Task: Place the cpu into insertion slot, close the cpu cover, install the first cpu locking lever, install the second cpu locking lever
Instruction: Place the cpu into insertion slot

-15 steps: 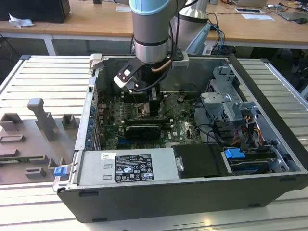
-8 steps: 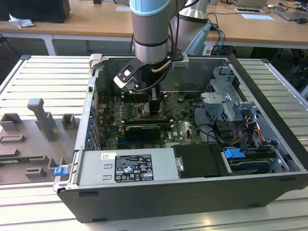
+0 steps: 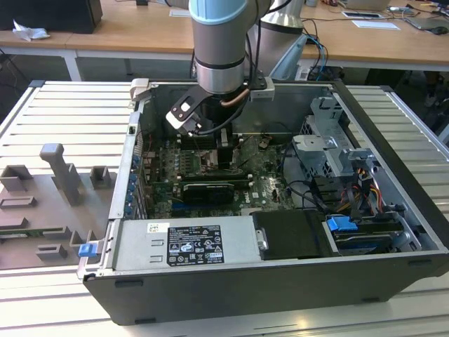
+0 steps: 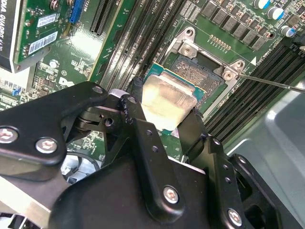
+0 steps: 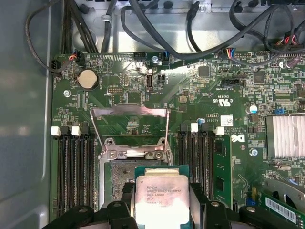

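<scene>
Black fingers (image 4: 129,106) of my end effector (image 4: 164,106) sit closest to the lens, pinching the cpu (image 4: 167,99) by two opposite edges, metal face up. Beneath it, and reaching a little further toward the cover (image 5: 131,112), lies the slot (image 4: 193,64). That cover stands raised, so the socket is bare. I judge the chip is held just above the slot, not yet seated, with its edges roughly parallel to the rim. All this is low inside the open case (image 3: 231,298), over the motherboard (image 3: 266,186).
</scene>
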`<state>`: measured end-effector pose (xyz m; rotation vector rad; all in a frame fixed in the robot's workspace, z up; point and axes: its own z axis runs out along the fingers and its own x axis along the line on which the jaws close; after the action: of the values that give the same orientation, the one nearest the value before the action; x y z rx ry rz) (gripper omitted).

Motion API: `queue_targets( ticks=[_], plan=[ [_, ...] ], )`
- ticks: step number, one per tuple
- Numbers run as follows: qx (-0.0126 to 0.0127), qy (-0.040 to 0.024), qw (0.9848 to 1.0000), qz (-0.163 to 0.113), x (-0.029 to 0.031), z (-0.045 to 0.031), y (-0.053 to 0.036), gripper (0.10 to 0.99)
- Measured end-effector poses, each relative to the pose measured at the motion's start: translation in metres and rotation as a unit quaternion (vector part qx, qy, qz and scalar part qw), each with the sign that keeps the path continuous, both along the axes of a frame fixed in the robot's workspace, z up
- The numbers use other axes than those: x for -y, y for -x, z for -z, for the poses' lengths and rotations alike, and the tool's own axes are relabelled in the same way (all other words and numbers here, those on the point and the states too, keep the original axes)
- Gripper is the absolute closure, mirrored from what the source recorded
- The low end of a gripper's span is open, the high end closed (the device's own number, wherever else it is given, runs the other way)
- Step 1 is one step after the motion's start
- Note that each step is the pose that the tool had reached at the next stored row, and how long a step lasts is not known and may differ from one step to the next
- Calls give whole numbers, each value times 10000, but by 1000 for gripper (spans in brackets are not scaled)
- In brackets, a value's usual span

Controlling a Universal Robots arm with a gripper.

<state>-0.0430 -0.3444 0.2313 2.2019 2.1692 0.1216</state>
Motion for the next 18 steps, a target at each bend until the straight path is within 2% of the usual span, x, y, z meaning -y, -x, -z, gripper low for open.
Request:
queue_targets(
  ticks=[4,8,12,18],
  plan=[
    [0,-1,10000,2,-10,12,2,549],
    [0,0,10000,0,-74,57,2,549],
    [0,0,10000,0,-106,76,5,549],
    [0,0,10000,0,-126,102,24,549]
  ],
)
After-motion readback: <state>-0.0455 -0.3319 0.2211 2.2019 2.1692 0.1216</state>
